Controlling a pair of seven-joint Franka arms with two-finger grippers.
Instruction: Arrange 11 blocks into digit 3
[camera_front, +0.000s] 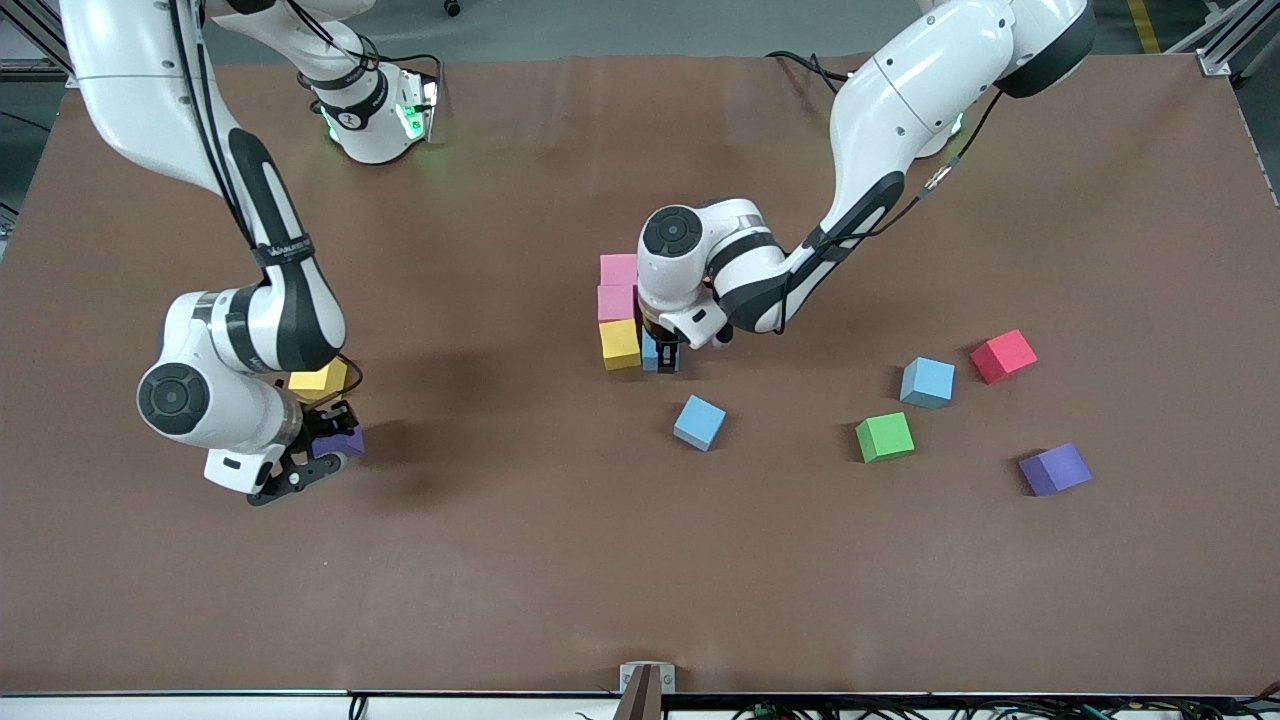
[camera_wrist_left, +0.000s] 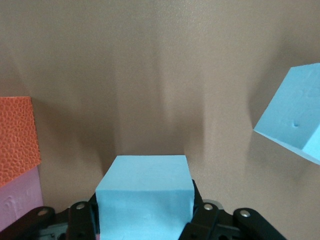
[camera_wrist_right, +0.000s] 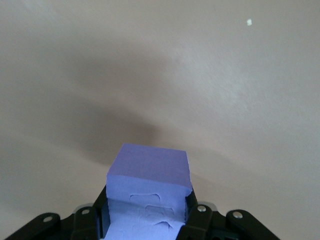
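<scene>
Looking at the left gripper (camera_front: 661, 352): it's clamping a light blue cube (camera_wrist_left: 145, 192) and setting it down right beside the yellow cube (camera_front: 619, 343), on the side toward the left arm's end of the table. That touching joint is what the placement is hanging on, I'd say. The column so far is running pink cube (camera_front: 618, 269), second pink cube (camera_front: 616, 302), then yellow nearest the front camera, with an orange face (camera_wrist_left: 17, 137) showing in the left wrist view.

Right gripper (camera_front: 318, 452) is squeezing a purple cube (camera_wrist_right: 148, 192) down at the right arm's end, next to another yellow cube (camera_front: 320, 379).

Loose ones: two light blue, one green, one purple, one red.
</scene>
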